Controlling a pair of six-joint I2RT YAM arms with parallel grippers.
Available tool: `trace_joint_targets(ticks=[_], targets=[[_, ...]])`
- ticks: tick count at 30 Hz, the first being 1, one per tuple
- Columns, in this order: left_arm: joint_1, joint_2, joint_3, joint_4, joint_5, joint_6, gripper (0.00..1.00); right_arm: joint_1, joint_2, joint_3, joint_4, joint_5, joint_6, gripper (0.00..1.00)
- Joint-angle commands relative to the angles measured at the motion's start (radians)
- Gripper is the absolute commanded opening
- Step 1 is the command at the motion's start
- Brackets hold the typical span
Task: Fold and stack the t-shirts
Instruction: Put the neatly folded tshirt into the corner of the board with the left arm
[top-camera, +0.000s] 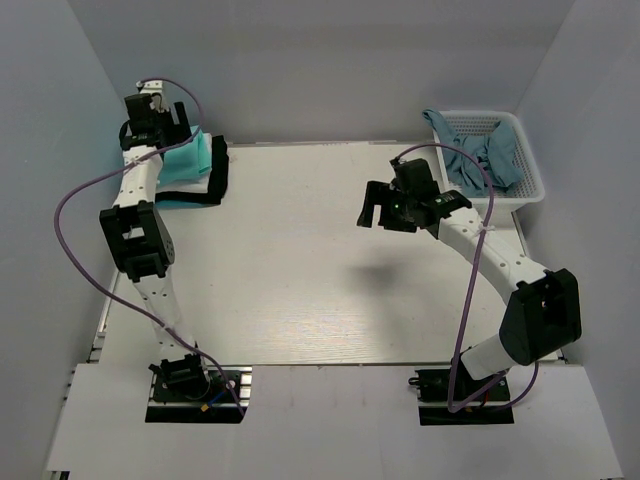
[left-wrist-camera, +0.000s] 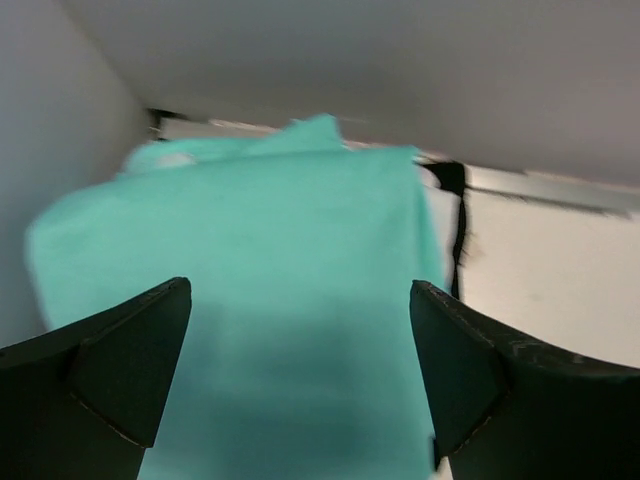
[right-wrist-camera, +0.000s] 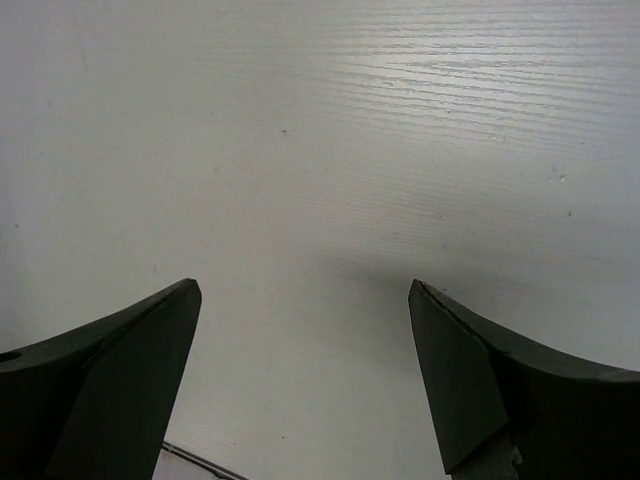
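A stack of folded t-shirts lies at the table's far left corner, with a turquoise-green one on top and white and black layers under it. The black edge shows at the stack's right side. My left gripper hovers right over the turquoise shirt, open, with nothing between its fingers. My right gripper hangs open above bare table right of centre, holding nothing. Crumpled blue-grey t-shirts fill the basket.
A white lattice basket stands at the far right corner, close to the right arm's forearm. Grey walls close in on the left, back and right. A purple cable loops off each arm. The white table spreads between the arms.
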Motion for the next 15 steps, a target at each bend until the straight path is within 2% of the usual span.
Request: trace_joint_targets(ticks=[1,4,5,6,7,9,15], targets=[[-0.027,-0.014,0.032,-0.075,0.164,-0.018,1.0,-0.002,-0.002,-0.015,0.025,-0.03,-0.018,0.9],[-0.049,0.069,0.092,-0.185,0.2,-0.029,0.95,-0.002,-0.005,-0.024,0.019,-0.016,-0.027,0.9],[-0.058,0.069,0.092,-0.195,0.225,-0.029,0.88,-0.002,-0.007,-0.026,0.016,-0.015,-0.027,0.9],[-0.058,0.069,0.068,-0.195,0.239,-0.059,0.86,-0.005,-0.008,-0.033,0.019,-0.01,-0.026,0.9],[-0.058,0.069,-0.002,-0.153,0.292,-0.06,0.84,-0.003,-0.005,-0.035,0.022,-0.013,-0.027,0.9],[-0.084,0.043,-0.106,-0.09,0.303,-0.081,0.82,-0.008,0.002,-0.038,0.026,-0.013,-0.023,0.9],[-0.095,0.072,-0.181,-0.034,0.312,-0.132,0.79,-0.007,0.005,-0.039,0.022,-0.015,-0.03,0.9]])
